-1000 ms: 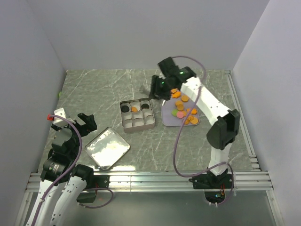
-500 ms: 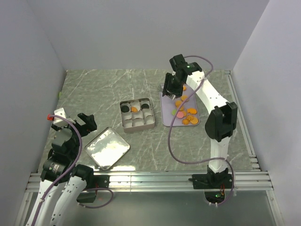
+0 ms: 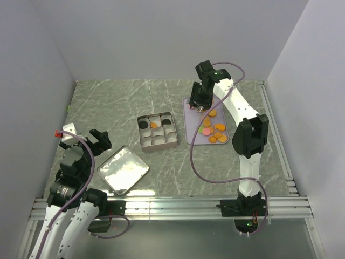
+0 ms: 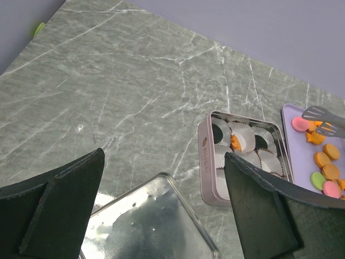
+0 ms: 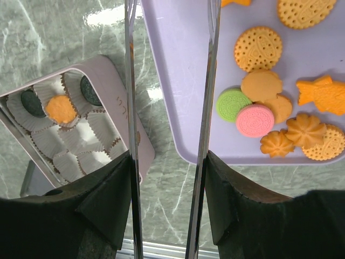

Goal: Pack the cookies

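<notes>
You will find almost nothing legible here. The silver tin (image 5: 121, 116) carries embossed lettering on its side wall, seen in both wrist views, but it is too small and blurred to read. No other text, label, brand or number shows anywhere.

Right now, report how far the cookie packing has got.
Done: the tin holds two dark cookies and one orange cookie; the other paper cups look empty. In hand: metal tongs; the right hand hovers over the lavender tray. Left: about a dozen cookies on it.
</notes>
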`<state>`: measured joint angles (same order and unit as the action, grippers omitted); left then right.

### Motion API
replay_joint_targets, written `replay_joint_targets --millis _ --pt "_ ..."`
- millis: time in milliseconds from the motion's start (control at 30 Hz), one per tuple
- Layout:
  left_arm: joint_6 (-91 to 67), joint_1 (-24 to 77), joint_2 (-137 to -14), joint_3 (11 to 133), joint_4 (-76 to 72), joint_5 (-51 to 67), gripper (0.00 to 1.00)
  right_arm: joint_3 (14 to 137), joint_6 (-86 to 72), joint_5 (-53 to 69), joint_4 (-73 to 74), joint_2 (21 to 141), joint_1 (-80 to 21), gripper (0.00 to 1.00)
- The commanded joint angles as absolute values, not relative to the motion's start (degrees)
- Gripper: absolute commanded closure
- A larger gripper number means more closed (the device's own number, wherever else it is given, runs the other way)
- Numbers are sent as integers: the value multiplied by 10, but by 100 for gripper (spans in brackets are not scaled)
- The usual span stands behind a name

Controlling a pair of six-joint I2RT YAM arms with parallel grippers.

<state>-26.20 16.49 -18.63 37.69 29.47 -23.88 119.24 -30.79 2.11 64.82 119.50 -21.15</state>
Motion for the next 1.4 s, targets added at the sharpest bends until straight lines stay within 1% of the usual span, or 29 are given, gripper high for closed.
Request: replay_joint_targets --millis 0,533,767,1000,1167,1267,1300,1367 --pt "-258 165 -194 382 279 -243 1 1204 -304 14 645 1200 -209 41" --pt "-259 165 -201 384 280 -248 1 1240 -303 26 658 1250 -208 41" --pt "-259 165 -204 385 280 -249 1 1276 -306 33 667 1277 -207 41" --pt "-259 165 -207 386 280 -249 1 1281 -309 32 667 1293 -206 41" --pt "-258 165 -209 386 280 -248 1 1279 -313 36 664 1295 -202 46" --pt "-258 165 -210 386 280 -248 1 1280 -315 42 660 1293 -202 52" --pt "-258 165 -211 385 280 -248 1 1280 -315 44 660 1292 -202 56" --pt "-258 165 -211 386 280 -248 1 1280 -315 46 660 1291 -201 61"
